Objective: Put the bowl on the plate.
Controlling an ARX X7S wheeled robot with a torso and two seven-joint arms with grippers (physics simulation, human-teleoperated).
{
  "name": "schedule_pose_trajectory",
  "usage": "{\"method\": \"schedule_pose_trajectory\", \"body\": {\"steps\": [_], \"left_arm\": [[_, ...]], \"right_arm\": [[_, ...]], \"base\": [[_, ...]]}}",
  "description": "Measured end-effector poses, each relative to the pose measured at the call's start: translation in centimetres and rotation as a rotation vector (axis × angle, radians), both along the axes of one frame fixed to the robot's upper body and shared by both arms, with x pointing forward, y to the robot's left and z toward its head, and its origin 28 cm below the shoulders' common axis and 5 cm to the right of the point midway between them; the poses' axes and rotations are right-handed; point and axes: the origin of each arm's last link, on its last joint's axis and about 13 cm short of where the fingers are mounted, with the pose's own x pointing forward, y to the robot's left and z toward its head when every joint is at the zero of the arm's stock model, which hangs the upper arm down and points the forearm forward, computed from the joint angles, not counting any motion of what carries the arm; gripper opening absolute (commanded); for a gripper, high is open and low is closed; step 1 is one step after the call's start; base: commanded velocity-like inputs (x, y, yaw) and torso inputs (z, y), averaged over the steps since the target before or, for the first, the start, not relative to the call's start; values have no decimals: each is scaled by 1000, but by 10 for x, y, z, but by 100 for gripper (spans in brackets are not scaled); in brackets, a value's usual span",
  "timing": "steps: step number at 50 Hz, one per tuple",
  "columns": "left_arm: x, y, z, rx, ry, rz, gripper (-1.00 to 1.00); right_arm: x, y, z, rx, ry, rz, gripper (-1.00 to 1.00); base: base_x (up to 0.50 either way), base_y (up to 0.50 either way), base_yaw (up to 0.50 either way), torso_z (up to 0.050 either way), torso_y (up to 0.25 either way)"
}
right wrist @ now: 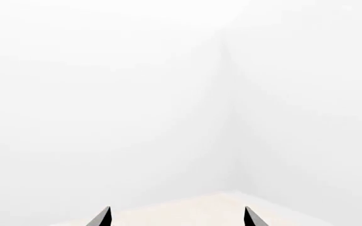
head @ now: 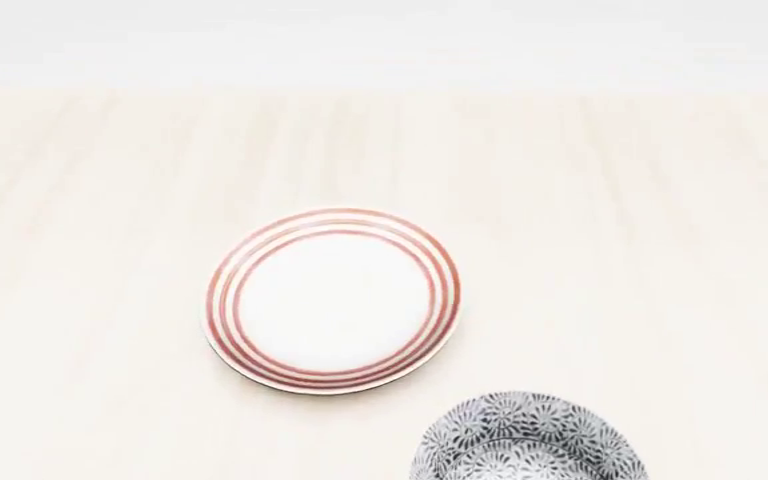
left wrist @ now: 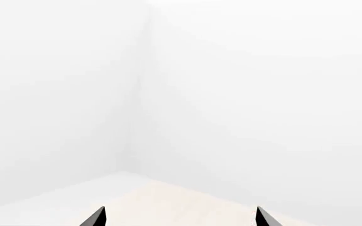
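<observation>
Bowl (head: 531,440): near edge, right of centre; likely right arm's reach.
Plate (head: 335,300): just beyond bowl, leftward, apart.
Left gripper (left wrist: 179,217): released, aimed at walls.
Right gripper (right wrist: 176,217): released, likewise.

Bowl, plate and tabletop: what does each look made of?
Bowl: probably glazed ceramic, dense blue-grey floral print. Plate: likely glazed ceramic, smooth white with red-orange rim rings. Table: pale wood look, faint lengthwise grain, matte. It's a render, so these are guesses.

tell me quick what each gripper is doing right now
left gripper: open, holding nothing
right gripper: open, holding nothing
</observation>
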Motion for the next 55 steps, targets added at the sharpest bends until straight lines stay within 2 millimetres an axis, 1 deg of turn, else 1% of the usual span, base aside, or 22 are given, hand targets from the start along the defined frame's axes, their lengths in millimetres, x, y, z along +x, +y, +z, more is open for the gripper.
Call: {"method": "schedule_pose_trajectory", "body": {"steps": [15,38,46,55], "left_arm": [[-1,1,0,-4,-3,8,100],[-2,4,1,-14,-4,20,100],[-9,9,2,-34,-8,36,100],[-18,14,5,-73,-35,57,100]], "right_arm": [[0,-1,0,9,6,-9,100],[-3,-2,2,30,-6,-18,100],[-8,-5,16,-36,73,-2,100],[1,-10,30,-91,219,34,100]], "base": [[465,0,0,0,0],[0,0,0,0,0],[0,0,0,0,0],[0,0,0,0,0]]}}
